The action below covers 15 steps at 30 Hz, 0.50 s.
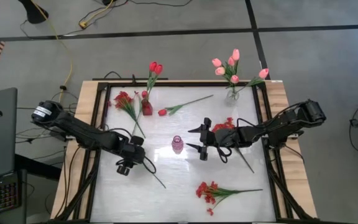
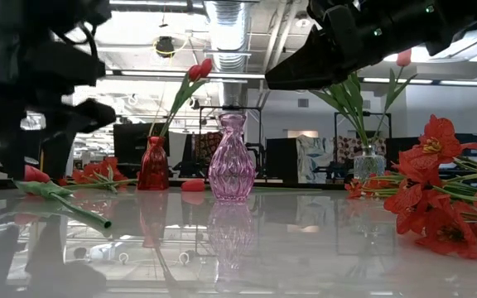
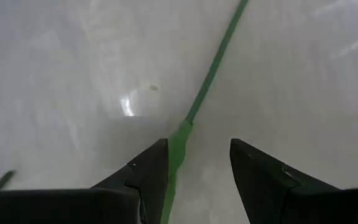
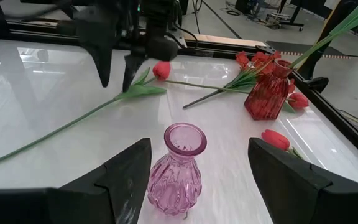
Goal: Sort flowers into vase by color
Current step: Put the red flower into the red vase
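My left gripper (image 1: 129,159) points down, open, over a red tulip lying flat on the table. Its fingers stand on either side of the green stem (image 3: 209,74). The right wrist view shows this tulip's bloom (image 4: 161,70) just past the left gripper (image 4: 117,73). My right gripper (image 1: 191,138) hovers open and level, its fingers facing the empty pink vase (image 1: 177,144) (image 4: 176,168), apart from it. The red vase (image 1: 146,107) holds red tulips (image 1: 156,67). The clear vase (image 1: 232,94) holds pink tulips (image 1: 232,62). My left gripper comes from above with its fingers across the lying tulip's stem (image 3: 180,146), which runs close along one finger (image 3: 149,163). Whether that finger touches the stem I cannot tell. The stem lies flat on the table.
Another red tulip (image 1: 162,112) lies between the red and clear vases. Red blossom bunches lie beside the red vase (image 1: 124,99), under my right arm (image 1: 225,125) and near the table's near edge (image 1: 207,191). A dark frame (image 1: 101,124) borders the white table.
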Available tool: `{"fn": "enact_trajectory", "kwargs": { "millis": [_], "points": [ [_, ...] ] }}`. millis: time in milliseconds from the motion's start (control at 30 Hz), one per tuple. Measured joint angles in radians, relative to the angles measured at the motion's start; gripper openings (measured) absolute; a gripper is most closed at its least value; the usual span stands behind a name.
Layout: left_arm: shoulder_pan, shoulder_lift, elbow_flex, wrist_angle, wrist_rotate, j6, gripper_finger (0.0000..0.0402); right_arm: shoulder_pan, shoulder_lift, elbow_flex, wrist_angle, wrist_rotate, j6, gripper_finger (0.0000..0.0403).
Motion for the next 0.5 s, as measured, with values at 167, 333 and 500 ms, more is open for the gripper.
{"fn": "enact_trajectory", "kwargs": {
  "millis": [167, 333, 500],
  "points": [
    [0.0, 0.096, 0.0, 0.047, -0.024, 0.028, 0.016, 0.0, 0.0, 0.0, 0.0, 0.0, 0.0, 0.0295],
    [0.0, 0.126, 0.001, 0.084, -0.049, 0.056, 0.016, 0.0, 0.0, 0.0, 0.0, 0.0, 0.0, 0.0295],
    [0.0, 0.112, 0.0, 0.075, -0.07, 0.083, 0.0156, 0.0, 0.0, 0.0, 0.0, 0.0, 0.0, 0.0295]
  ]
}}
